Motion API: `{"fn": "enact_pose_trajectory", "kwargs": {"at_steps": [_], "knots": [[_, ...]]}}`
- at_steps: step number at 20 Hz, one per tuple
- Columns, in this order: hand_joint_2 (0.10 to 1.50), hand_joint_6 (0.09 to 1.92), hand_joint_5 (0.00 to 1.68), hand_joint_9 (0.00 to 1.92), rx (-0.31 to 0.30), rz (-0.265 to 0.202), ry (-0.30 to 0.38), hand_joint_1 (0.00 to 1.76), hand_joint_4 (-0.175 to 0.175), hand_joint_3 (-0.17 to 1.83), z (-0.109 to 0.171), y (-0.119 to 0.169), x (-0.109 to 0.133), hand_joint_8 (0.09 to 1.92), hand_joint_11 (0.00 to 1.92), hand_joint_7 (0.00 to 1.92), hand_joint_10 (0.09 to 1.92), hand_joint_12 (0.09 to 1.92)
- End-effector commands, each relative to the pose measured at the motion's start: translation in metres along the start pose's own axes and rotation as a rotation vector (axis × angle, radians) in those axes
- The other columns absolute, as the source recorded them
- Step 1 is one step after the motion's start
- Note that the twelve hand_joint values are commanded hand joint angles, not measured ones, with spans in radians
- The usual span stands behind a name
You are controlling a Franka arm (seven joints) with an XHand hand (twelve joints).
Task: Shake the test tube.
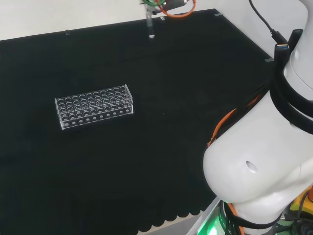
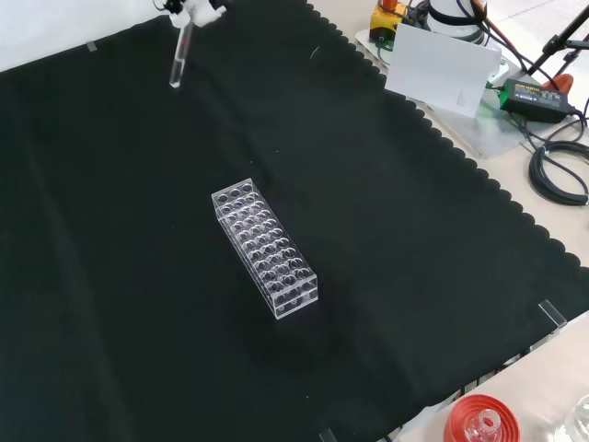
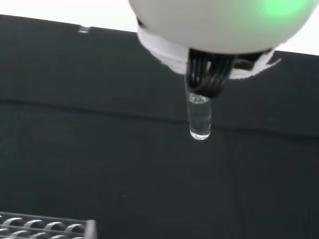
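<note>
Fingers (image 3: 207, 82) pinch test tube (image 3: 200, 119) above black cloth (image 1: 161, 161).

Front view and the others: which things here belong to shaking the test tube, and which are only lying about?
For the job:
- test tube, held upright above the cloth
- robot hand, shut on the tube's top

Lying about:
- clear rack, alone on the cloth
- red ring at the bench edge
- white card and cables beyond the cloth
</note>
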State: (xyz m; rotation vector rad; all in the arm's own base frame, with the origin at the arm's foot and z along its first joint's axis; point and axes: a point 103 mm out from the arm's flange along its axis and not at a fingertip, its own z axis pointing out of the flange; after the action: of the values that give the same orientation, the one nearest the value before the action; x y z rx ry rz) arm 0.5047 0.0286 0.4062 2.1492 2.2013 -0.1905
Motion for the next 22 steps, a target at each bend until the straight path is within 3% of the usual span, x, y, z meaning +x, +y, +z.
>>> {"fn": "enact_pose_trajectory", "kwargs": {"at_steps": [1, 4, 6, 9, 16, 18, 22], "knots": [[0.45, 0.51, 1.4, 1.4, 0.005, -0.271, 0.14, 1.45, -0.175, 0.89, -0.01, -0.006, 0.111, 0.54, 0.99, 1.52, 0.42, 1.18], [0.45, 0.51, 1.4, 1.4, 0.011, -0.349, 0.151, 1.45, -0.175, 0.89, -0.012, -0.014, 0.139, 0.54, 0.99, 1.52, 0.42, 1.18], [0.45, 0.51, 1.4, 1.4, 0.02, -0.35, 0.141, 1.45, -0.175, 0.89, -0.01, -0.015, 0.141, 0.54, 0.99, 1.52, 0.42, 1.18], [0.45, 0.51, 1.4, 1.4, 0.035, -0.296, 0.109, 1.45, -0.175, 0.89, -0.003, -0.011, 0.121, 0.54, 0.99, 1.52, 0.42, 1.18], [0.45, 0.51, 1.4, 1.4, 0.07, -0.136, 0.007, 1.45, -0.175, 0.89, 0.015, -0.006, 0.045, 0.54, 0.99, 1.52, 0.42, 1.18], [0.45, 0.51, 1.4, 1.4, 0.067, -0.115, 0.001, 1.45, -0.175, 0.89, 0.015, -0.005, 0.036, 0.54, 0.99, 1.52, 0.42, 1.18], [0.45, 0.51, 1.4, 1.4, 0.048, -0.125, -0.001, 1.45, -0.175, 0.89, 0.01, -0.001, 0.038, 0.54, 0.99, 1.52, 0.42, 1.18]]}}
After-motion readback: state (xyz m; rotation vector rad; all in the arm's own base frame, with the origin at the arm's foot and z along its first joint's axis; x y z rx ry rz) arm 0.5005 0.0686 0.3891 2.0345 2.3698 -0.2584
